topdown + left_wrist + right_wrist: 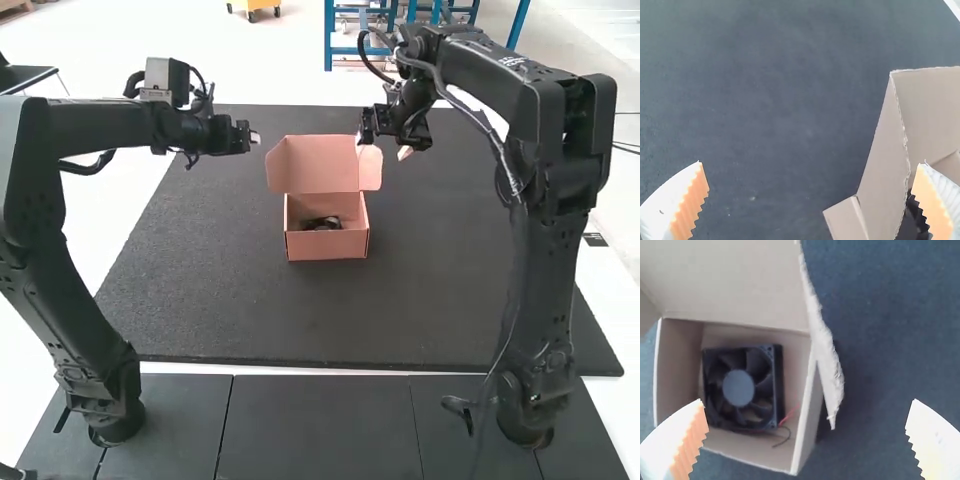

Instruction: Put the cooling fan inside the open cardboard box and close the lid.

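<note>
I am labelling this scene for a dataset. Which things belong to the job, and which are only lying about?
Belong to the job: cooling fan, cardboard box, its open lid, left end effector, right end effector.
Only lying about: black mat.

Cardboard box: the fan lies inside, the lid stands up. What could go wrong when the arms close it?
1. Neither the left gripper nor the right gripper holds the box; a push on the lid may slide or tip it.
2. The lid's side flap juts outward and may catch outside the wall.
3. The wires beside the fan may get pinched.
</note>
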Controlling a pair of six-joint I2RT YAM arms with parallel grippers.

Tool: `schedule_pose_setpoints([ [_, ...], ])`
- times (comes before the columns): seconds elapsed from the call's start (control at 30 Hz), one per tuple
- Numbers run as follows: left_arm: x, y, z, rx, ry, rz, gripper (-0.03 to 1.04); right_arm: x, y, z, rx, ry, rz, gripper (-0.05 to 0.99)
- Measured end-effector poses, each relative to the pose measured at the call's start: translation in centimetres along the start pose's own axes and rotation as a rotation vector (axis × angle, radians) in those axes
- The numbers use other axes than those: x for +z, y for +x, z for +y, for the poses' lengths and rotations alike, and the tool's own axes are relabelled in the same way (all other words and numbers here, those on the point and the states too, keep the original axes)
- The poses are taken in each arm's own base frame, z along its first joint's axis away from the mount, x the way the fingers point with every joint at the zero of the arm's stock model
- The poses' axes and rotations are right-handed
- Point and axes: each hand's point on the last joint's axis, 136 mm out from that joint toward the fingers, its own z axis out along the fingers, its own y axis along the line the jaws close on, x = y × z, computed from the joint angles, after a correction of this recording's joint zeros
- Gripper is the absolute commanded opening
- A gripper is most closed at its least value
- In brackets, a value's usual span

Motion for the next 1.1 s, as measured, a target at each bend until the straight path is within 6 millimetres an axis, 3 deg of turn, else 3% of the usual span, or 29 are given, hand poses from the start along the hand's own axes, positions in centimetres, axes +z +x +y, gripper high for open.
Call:
schedule_pose_setpoints([
  [0.2,1.2,-0.1,-0.6,0.02,-0.012,0.015,0.96,0.1,-1.8,-1.0,-0.026,0.006,-0.07,0.91],
  [0.33,1.5,-0.2,-0.7,0.026,-0.032,0.017,0.96,0.3,-1.9,-1.0,-0.043,0.004,-0.073,0.9],
  [0.6,2.0,0.4,0.5,0.021,-0.095,0.047,0.96,2.4,-1.2,-1.2,-0.054,-0.017,-0.027,0.7],
  [0.8,2.9,0.2,1.6,0.023,-0.144,0.056,0.96,3.0,-1.1,-2.0,-0.049,-0.026,-0.013,0.7],
  [0.93,3.1,0.3,2.1,0.022,-0.168,0.059,0.96,3.0,-1.2,-1.9,-0.059,-0.032,-0.014,0.61],
  [1.1,3.2,0.3,2.4,0.023,-0.187,0.059,0.96,3.0,-1.1,-1.8,-0.072,-0.041,-0.013,0.61],
])
